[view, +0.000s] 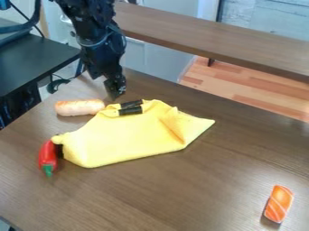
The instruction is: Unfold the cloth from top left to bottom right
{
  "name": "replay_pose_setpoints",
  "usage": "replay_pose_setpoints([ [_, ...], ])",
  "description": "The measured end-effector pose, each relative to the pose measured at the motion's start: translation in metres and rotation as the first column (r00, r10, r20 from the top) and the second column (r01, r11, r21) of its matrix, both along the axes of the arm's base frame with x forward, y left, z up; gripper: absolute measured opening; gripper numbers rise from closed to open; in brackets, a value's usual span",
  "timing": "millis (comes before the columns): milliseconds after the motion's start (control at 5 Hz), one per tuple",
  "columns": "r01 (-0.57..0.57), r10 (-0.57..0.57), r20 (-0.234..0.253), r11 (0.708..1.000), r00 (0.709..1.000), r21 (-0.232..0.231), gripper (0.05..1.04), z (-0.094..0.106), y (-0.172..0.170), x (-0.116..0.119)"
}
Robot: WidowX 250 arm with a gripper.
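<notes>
One orange piece of toy sushi with pale stripes lies nearest, at the right on the brown wooden table, well apart from everything else. Farther back, at the left, a red pepper lies with its green stem end toward the near side, just beside the left corner of the yellow cloth. A small dark patch shows between pepper and cloth; what it is, I cannot tell.

The cloth lies across the left and middle of the table, partly folded. Its near edge is rounded at the left and slants away to the right, where a creased flap rises beside a flat corner that points right. Near its far edge, two short black pieces lie nearly parallel, with yellow fabric between and around them; whether they belong to the arm I cannot tell. A pale, browned roll lies just left of the cloth's far part.

The gripper hangs over the far side of the table, just beyond the cloth and to the right of the roll. I cannot tell whether it is released, clenched or grasping the cloth. The black arm comes in from the top edge. Behind stand a black surface at the left and a long brown ledge, with a wood-strip floor below it.
</notes>
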State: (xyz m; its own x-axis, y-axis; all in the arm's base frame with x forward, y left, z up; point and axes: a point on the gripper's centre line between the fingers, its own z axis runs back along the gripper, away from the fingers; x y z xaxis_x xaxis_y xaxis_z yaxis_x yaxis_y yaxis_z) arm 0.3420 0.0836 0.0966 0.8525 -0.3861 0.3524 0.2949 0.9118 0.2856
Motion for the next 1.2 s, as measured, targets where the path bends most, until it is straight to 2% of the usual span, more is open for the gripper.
replay_pose_setpoints([
  [200, -0.002, 0.001, -0.027, 1.000, 1.000, -0.006, 0.999, -0.010, 0.000, -0.002],
  [600, -0.006, 0.006, -0.031, 1.000, 1.000, -0.007, 0.999, -0.011, 0.000, -0.002],
  [800, -0.027, 0.026, -0.113, 1.000, 0.993, -0.005, 0.999, -0.042, -0.009, 0.014],
  [1000, 0.020, -0.037, -0.191, 0.996, 0.981, -0.092, 0.999, -0.060, -0.023, 0.027],
  [1200, -0.041, 0.039, -0.137, 0.999, 0.990, -0.009, 0.999, -0.068, -0.014, 0.038],
])
